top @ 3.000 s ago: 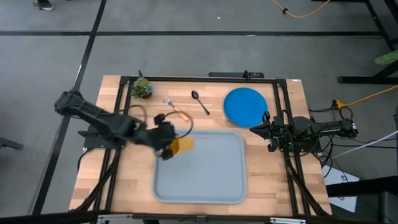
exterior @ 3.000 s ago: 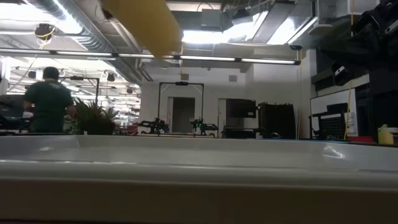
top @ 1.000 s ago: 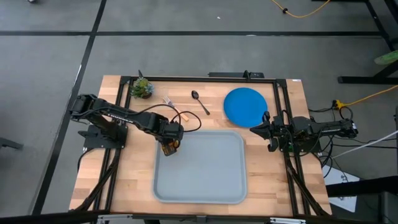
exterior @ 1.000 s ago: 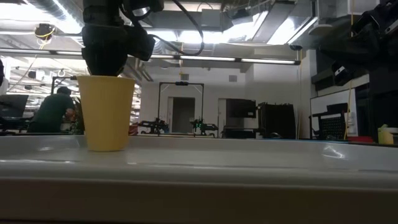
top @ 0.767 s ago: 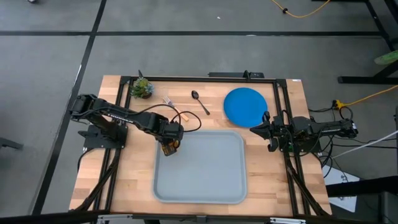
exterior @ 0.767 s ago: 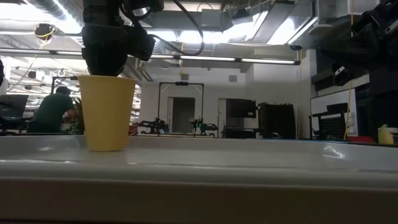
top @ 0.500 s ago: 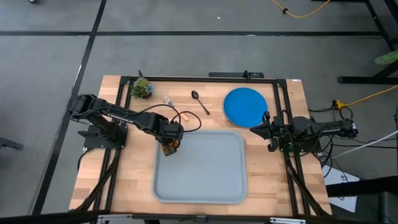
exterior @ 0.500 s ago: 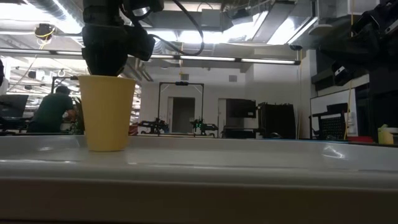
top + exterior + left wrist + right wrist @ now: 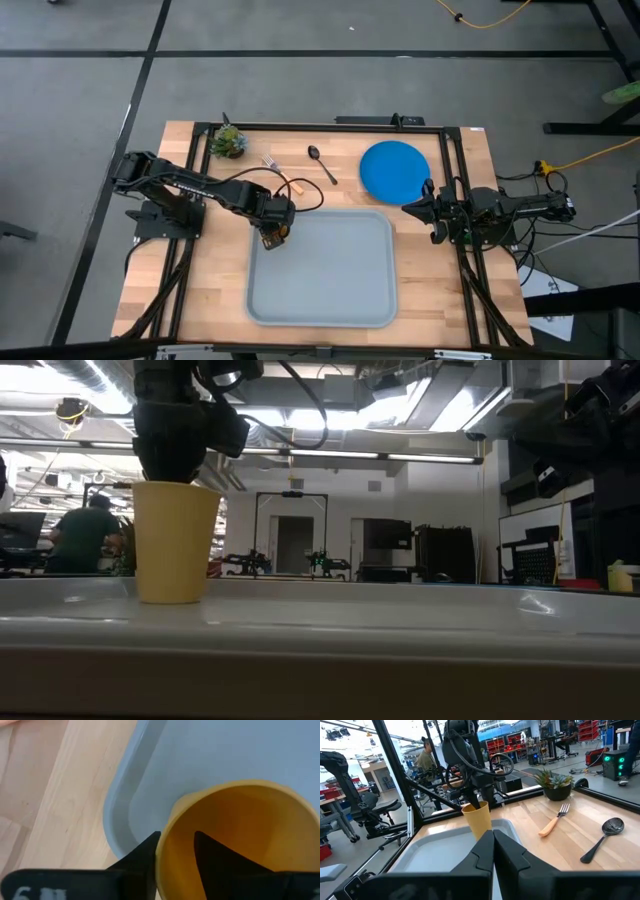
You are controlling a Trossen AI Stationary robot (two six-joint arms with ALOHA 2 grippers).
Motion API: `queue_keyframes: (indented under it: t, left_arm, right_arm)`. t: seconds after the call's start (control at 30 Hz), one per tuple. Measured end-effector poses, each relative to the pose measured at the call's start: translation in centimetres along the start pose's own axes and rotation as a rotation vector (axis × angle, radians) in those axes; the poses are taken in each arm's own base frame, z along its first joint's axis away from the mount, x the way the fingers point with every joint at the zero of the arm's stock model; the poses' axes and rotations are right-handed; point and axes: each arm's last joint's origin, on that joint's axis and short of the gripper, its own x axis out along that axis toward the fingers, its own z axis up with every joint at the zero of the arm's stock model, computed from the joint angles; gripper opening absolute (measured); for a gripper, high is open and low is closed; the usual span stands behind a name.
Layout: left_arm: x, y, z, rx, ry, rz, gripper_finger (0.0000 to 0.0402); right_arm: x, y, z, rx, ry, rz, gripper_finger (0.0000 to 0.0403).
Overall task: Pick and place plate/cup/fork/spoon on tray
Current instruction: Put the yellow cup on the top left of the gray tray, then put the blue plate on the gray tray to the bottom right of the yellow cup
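Note:
The orange-yellow cup [image 9: 175, 540] stands upright on its base in the far left corner of the grey-blue tray [image 9: 330, 275]. My left gripper [image 9: 176, 836] is right above it, open, pointing down, one finger inside the cup and one outside its wall. The blue plate [image 9: 394, 170], the dark spoon [image 9: 322, 164] and the tan-handled fork [image 9: 282, 176] lie flat on the wood beyond the tray's far edge. My right gripper [image 9: 493, 851] waits shut at the table's right side, near the plate. My left gripper straddles the cup's rim [image 9: 162, 851] on its left side, from above. The inner finger [image 9: 212, 851] stands clear of the wall. The outer finger [image 9: 142, 852] lies close to the rim; whether it touches, I cannot tell.
A small potted plant [image 9: 229, 141] stands at the table's far left corner. Black frame rails [image 9: 190, 200] run along the table's left and right sides. Most of the tray's floor [image 9: 340, 290] is bare. A person [image 9: 85, 535] is in the room behind the table.
The cup, which earlier hung tilted in my left gripper above the tray, has stood on the tray's floor through the last second. Its rim has shifted slightly sideways in the low view. My left gripper has stayed above it.

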Motion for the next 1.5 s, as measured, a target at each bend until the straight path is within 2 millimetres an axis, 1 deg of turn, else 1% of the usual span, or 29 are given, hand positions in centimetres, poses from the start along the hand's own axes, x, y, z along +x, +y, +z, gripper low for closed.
queue_keyframes:
  t: [0.1, 0.23, 0.37, 0.53, 0.73, 0.87, 0.97, 1.07, 1.13, 1.27, 1.37, 1.43, 1.5]
  left_arm:
    - [-0.1, -0.1, 0.1, 0.000, 0.004, -0.010, 0.0113]
    - [-0.9, -0.4, 0.7, -0.006, -0.024, -0.034, 0.0114]
    - [-1.7, -0.6, 1.2, -0.020, -0.040, -0.043, 0.0126]
    - [-1.8, -0.4, 0.9, -0.047, -0.002, -0.026, 0.0144]
    - [-1.8, -0.3, 0.9, -0.056, 0.002, -0.024, 0.0145]
    - [-2.3, -0.2, 0.7, -0.056, -0.009, -0.031, 0.0144]
    - [-3.4, -0.2, 1.0, -0.057, -0.012, -0.030, 0.0144]
    - [-5.5, -0.1, 1.4, -0.026, -0.041, -0.005, 0.0145]
    - [-6.7, -0.2, 2.0, 0.022, -0.074, 0.003, 0.0144]
    - [-8.8, 0.0, 2.2, 0.169, -0.080, 0.048, 0.0145]
    - [-9.5, 0.7, 1.4, 0.253, -0.050, 0.070, 0.0144]
    - [-9.8, 1.5, 0.5, 0.252, -0.026, 0.070, 0.0144]
    - [-10.3, 2.6, -0.9, 0.241, -0.011, 0.075, 0.0145]
  right_arm:
    - [0.0, 0.0, 0.0, -0.001, 0.000, 0.000, 0.0012]
    - [0.0, 0.0, 0.0, -0.001, 0.000, 0.000, 0.0012]
    - [0.0, 0.0, 0.0, 0.000, 0.000, 0.000, 0.0012]
    - [0.0, 0.0, 0.0, -0.001, 0.000, 0.000, 0.0012]
    - [0.0, 0.0, 0.0, -0.002, 0.000, 0.000, 0.0012]
    - [0.0, 0.0, 0.0, -0.002, 0.000, 0.000, 0.0012]
    - [0.0, 0.0, 0.0, -0.002, 0.001, 0.000, 0.0012]
    - [0.0, 0.0, 0.0, -0.002, 0.000, 0.000, 0.0012]
    - [0.0, 0.0, 0.0, -0.002, 0.000, 0.000, 0.0012]
    - [0.0, 0.0, 0.0, -0.002, 0.000, 0.000, 0.0012]
    - [0.0, 0.0, 0.0, -0.001, -0.006, -0.011, 0.0012]
    - [0.0, -0.1, 0.1, -0.001, -0.021, -0.031, 0.0012]
    - [0.0, -0.1, 0.1, -0.002, -0.024, -0.048, 0.0012]
